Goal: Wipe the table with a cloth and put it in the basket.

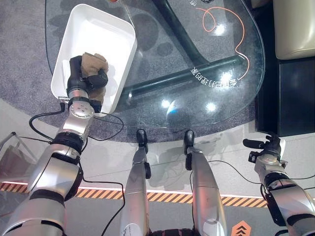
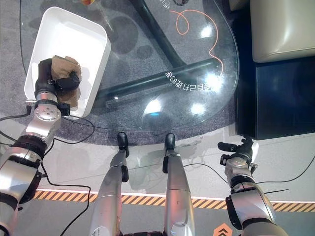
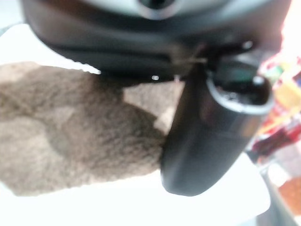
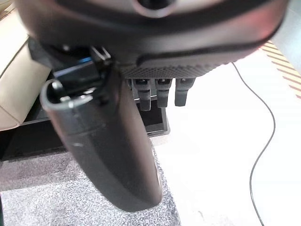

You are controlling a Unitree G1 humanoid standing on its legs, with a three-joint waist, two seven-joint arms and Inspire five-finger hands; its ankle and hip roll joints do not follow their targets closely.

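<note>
Brown terry cloth (image 1: pixel 95 63), one piece, bunched: held by the left hand (image 1: pixel 84 78), whose fingers and thumb curl round it over the near end of the white basket (image 1: pixel 106 29).

Grip: in the left wrist view the thumb (image 3: pixel 211 136) presses against the cloth's edge, with the white basket floor just beyond. Whether the cloth already rests on that floor or hangs just above it cannot be told.

Right hand (image 2: pixel 239 149): low at the robot's right side, off the table, over pale floor; fingers (image 4: pixel 161 92) slightly bent in its own wrist view, holding nothing.

Basket: white, rectangular, shallow-walled, standing on the left part of the glass table (image 1: pixel 162 105); nothing else inside that can be made out.

Table: clear glass on a dark tubular frame, grey carpet beneath; an orange cord (image 1: pixel 231 29) lies on the far right part.

Progress, as judged: wiping appears finished, since the cloth is inside the basket's outline. Remaining: let go of the cloth and lift the left hand clear.
</note>
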